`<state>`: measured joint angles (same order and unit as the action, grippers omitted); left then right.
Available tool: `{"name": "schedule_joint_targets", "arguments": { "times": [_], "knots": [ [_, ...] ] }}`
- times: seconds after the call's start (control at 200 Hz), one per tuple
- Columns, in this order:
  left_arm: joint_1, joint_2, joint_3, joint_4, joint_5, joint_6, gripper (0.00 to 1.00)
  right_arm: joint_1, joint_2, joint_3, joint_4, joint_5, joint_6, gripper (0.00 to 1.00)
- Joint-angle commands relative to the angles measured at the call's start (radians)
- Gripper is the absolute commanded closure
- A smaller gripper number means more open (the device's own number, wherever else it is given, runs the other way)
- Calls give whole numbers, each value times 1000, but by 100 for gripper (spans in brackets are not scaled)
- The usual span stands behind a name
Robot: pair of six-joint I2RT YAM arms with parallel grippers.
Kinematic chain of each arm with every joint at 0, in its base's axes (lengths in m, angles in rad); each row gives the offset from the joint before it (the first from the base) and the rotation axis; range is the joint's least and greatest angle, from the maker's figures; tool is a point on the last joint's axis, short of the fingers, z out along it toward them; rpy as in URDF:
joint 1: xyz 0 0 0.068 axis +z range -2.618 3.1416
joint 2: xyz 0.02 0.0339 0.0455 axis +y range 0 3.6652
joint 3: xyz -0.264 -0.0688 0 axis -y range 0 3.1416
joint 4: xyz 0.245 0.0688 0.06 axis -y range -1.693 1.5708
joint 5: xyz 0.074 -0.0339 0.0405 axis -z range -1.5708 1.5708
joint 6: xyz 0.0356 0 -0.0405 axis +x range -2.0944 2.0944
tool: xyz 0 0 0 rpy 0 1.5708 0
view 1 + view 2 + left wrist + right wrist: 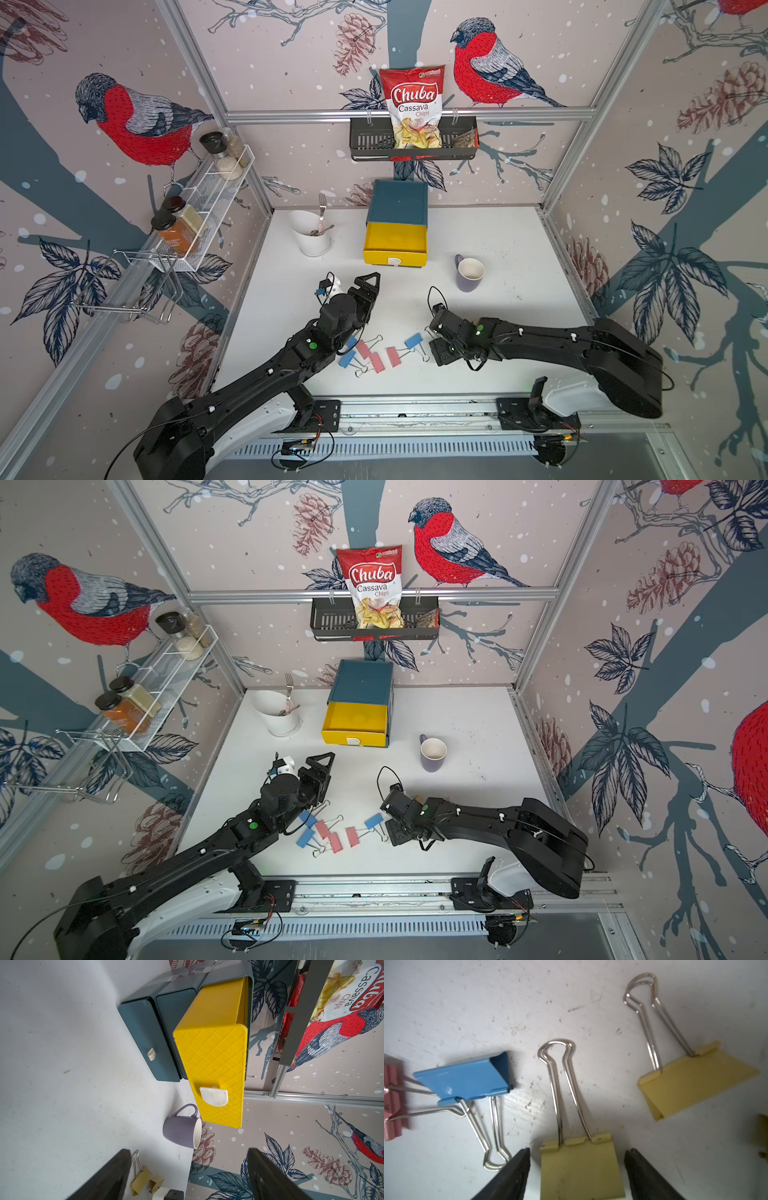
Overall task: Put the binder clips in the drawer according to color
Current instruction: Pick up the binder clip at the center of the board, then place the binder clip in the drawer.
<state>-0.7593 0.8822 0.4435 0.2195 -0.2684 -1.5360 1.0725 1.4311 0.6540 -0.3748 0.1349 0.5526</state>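
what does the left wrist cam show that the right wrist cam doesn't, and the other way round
Only the left wrist: the drawer chest with its yellow top drawer pulled out, the purple mug and the chips bag.
Only the right wrist: a blue clip and the edge of a pink clip.
Both: pale yellow clips lying on the white table.
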Motion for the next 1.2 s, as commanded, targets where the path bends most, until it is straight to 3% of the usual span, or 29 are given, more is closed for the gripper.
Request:
{"name": "schedule_joint_targets", "arguments": {
  "times": [0.0,0.32,0.555,0.68,0.93,1.196],
  "knots": [
    [-1,-15,-7,-25,-16,23,10,3,14,1,-47,1,4,29],
    [0,-32,-5,-65,0,44,9,33,-17,6,-92,3,46,34],
    [0,-44,10,-95,1,68,10,34,-16,19,-89,29,59,56],
    [-2,-52,48,-168,2,148,9,38,-83,75,-134,63,65,60],
    [-1,-124,116,-406,10,388,11,-17,-157,351,-232,129,16,66],
    [-2,-304,133,-492,38,682,14,-141,50,764,-230,152,-91,69]
  ]
}}
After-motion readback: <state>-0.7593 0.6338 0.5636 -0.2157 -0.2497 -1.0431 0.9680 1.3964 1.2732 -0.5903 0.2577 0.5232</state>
